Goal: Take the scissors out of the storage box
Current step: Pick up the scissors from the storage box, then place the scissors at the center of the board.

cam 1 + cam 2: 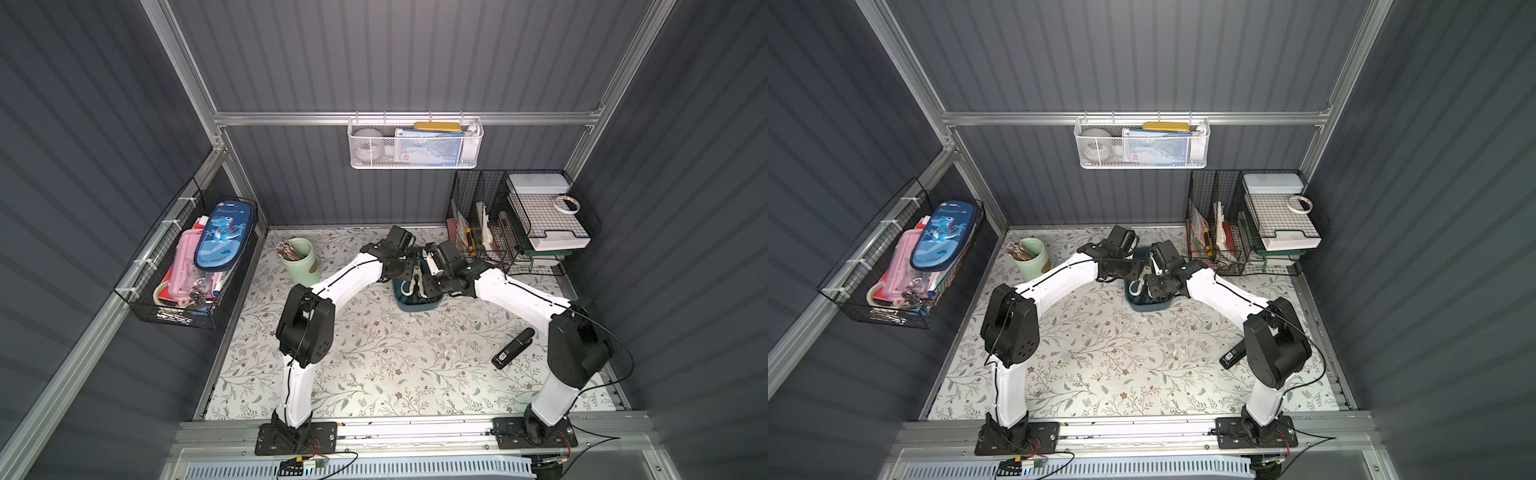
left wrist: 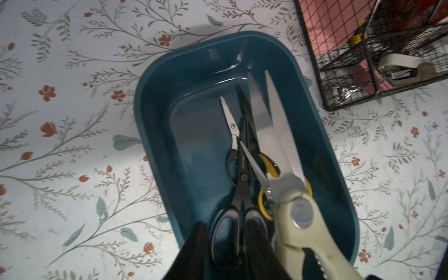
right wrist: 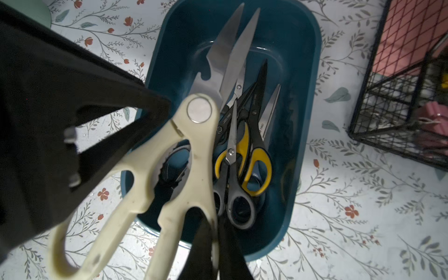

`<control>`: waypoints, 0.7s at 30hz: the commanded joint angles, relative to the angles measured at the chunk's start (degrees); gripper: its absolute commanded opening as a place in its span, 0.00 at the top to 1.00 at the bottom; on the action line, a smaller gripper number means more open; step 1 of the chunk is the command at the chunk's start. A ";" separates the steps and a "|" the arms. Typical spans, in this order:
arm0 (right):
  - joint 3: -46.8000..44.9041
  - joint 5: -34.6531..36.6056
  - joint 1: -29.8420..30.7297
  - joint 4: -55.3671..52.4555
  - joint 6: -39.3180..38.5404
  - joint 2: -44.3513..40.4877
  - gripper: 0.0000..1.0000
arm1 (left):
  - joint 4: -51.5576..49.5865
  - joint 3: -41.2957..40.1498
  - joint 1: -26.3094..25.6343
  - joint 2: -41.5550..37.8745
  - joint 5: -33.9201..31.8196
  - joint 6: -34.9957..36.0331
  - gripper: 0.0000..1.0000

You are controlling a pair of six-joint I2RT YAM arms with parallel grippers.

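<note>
The dark teal storage box (image 1: 415, 305) (image 1: 1148, 306) sits at the back middle of the floral mat, with both arms meeting over it. Several scissors lie inside the box (image 2: 150, 126). In the left wrist view my left gripper (image 2: 228, 242) stands narrowly open above the black-handled scissors (image 2: 243, 184), with nothing between its fingers. My right gripper (image 3: 215, 228) is shut on a handle loop of the cream kitchen shears (image 3: 198, 135) (image 2: 298, 213), which are tilted up over the pile. A yellow-and-black pair (image 3: 254, 155) lies beneath them.
A black wire rack (image 1: 519, 224) (image 2: 378, 60) stands close to the box's right. A green cup of pencils (image 1: 301, 259) is at the back left. A black stapler-like bar (image 1: 513, 348) lies by the right arm. A white mesh basket (image 1: 415, 143) hangs on the back wall.
</note>
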 commanded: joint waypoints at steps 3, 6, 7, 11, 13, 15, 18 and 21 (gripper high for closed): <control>3.37 -0.75 0.55 5.54 4.29 0.70 1.00 | 5.27 -3.21 -1.81 -3.11 11.79 -5.76 0.70; 3.36 -1.26 0.54 6.44 5.19 0.92 1.00 | 7.20 -3.80 -2.05 -3.42 12.85 -7.31 0.71; 3.34 -0.74 0.49 6.27 5.21 0.85 1.00 | 6.56 -3.46 -2.07 -3.51 11.88 -7.23 0.71; 2.43 3.14 0.43 3.64 3.40 -1.29 1.00 | 2.59 -3.46 -1.69 -6.90 4.90 -6.52 0.60; 0.51 5.30 0.27 1.88 1.28 -3.83 1.00 | 0.68 -3.80 -0.45 -9.61 1.10 -6.48 0.54; -2.31 5.79 0.15 1.07 -0.56 -6.79 1.00 | 0.76 -4.65 1.21 -12.16 0.15 -6.15 0.51; -6.79 5.68 0.25 -1.44 -2.60 -11.90 1.00 | 0.60 -4.89 3.94 -13.95 0.24 -5.34 0.48; -12.19 5.89 0.28 -3.94 -2.31 -16.92 1.00 | 0.42 -4.54 5.76 -14.01 0.67 -4.60 0.47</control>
